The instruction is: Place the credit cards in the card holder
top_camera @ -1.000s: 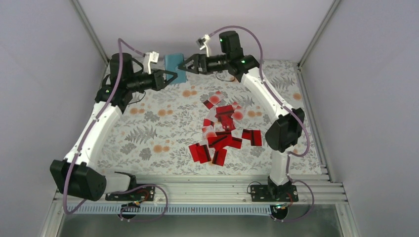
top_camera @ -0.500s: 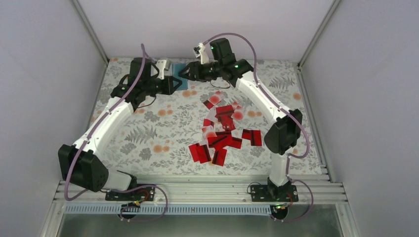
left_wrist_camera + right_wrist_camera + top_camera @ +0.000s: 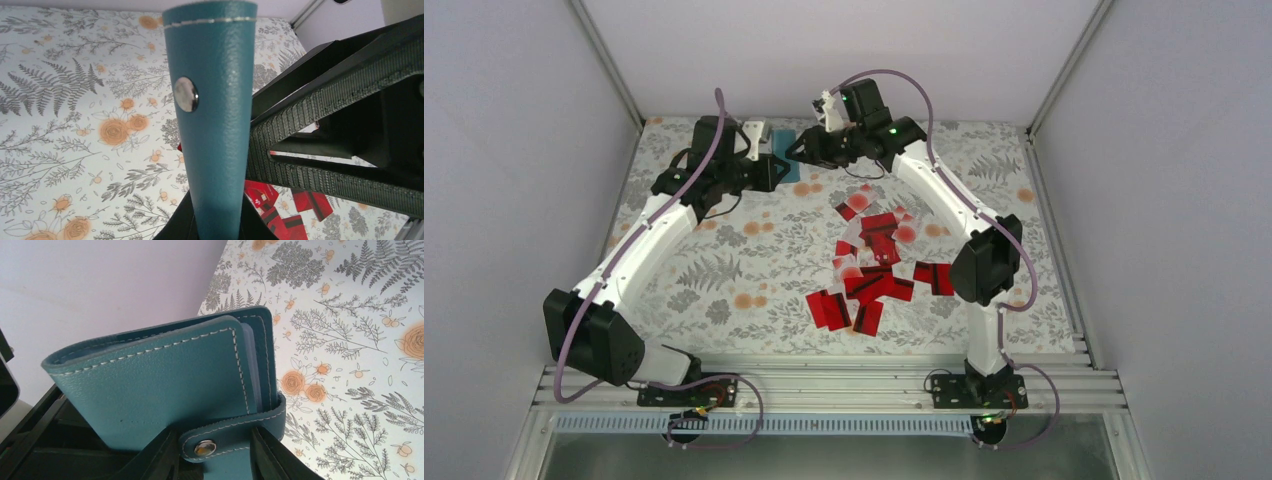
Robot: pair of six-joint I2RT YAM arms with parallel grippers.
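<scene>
Left end effector [image 3: 215, 225] grips holder [image 3: 212, 125] | right end effector [image 3: 215, 460] straddles strap [image 3: 230, 435], grip unclear | cards [image 3: 874, 270] loose on counter [image 3: 724, 260], many overlapping | none inserted yet

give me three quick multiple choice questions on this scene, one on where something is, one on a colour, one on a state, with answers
1. Where do the credit cards lie?
A) in a loose heap on the floral cloth
B) tucked inside the pouch
C) stacked at the near left corner

2. What colour is the card holder?
A) brown
B) teal
C) yellow

3. How is the left gripper?
A) open over the cards
B) shut on the card holder
C) out of sight

Answers:
1 A, the red cards lie scattered mid-cloth.
2 B, its stitched cover is teal in both wrist views.
3 B, its wrist view shows the holder clamped between its fingers.
</scene>
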